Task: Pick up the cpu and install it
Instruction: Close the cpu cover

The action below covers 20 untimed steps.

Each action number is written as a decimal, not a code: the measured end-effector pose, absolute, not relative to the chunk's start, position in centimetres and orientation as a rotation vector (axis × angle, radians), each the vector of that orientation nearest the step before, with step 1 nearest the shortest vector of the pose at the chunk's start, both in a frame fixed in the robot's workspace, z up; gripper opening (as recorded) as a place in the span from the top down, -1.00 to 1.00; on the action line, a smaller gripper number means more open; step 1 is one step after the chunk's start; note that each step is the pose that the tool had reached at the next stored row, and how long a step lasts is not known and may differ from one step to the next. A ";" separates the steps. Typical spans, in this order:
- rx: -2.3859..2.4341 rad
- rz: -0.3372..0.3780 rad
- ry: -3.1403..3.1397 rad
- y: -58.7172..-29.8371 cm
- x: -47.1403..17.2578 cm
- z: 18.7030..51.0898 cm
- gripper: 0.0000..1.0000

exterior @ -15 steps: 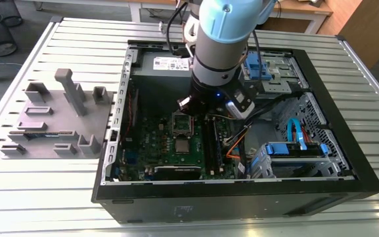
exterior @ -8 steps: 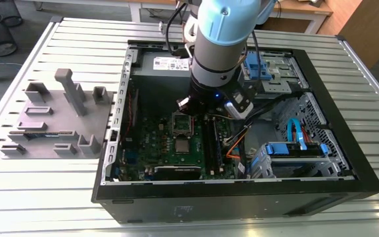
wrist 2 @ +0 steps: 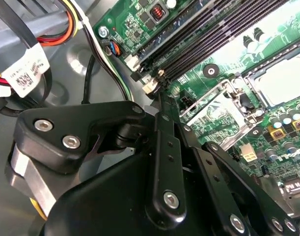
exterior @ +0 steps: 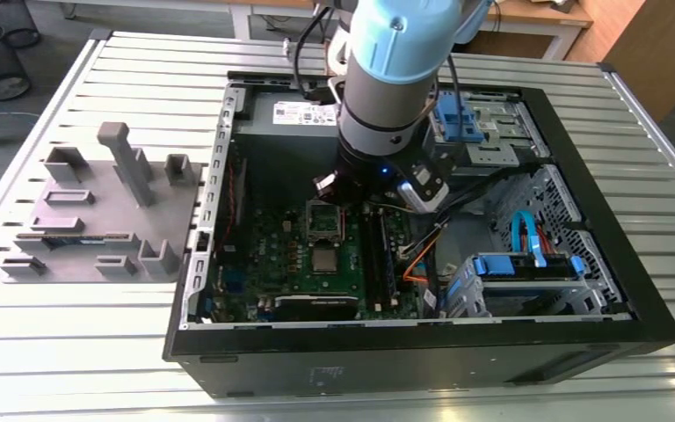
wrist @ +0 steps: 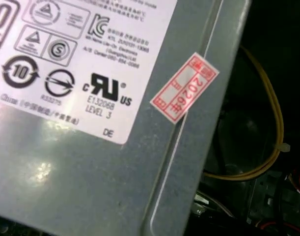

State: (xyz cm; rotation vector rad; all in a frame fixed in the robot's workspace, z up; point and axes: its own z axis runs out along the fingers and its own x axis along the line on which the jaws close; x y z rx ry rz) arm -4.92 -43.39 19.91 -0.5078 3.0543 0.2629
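Note:
The cpu [exterior: 324, 260] is a small silvery square lying flat in its socket on the green motherboard [exterior: 270, 255] inside the open computer case; it also shows in the second wrist view [wrist 2: 282, 81]. Beside it the silver socket frame [exterior: 323, 221] [wrist 2: 216, 110] stands flipped open. My gripper [exterior: 367, 206] hangs over the board just past the frame, near the end of the memory slots [wrist 2: 213, 34]. Its black fingers [wrist 2: 162, 140] meet at the tip [wrist 2: 158, 96], shut with nothing between them, apart from the cpu.
The grey labelled power supply box [wrist: 91, 162] [exterior: 296, 114] sits at the case's far wall. Cable bundles [wrist 2: 37, 59] and blue drive bays [exterior: 531, 264] fill the exterior view's right. A grey fixture tray [exterior: 91, 215] stands on the slatted table [exterior: 80, 352] at the left.

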 end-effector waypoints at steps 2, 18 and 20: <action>-0.508 0.268 3.053 -43.4 -5.1 19.9 0.79; -0.508 0.272 3.051 -43.4 -5.2 21.0 0.79; -0.511 0.272 3.051 -43.4 -5.2 21.0 0.79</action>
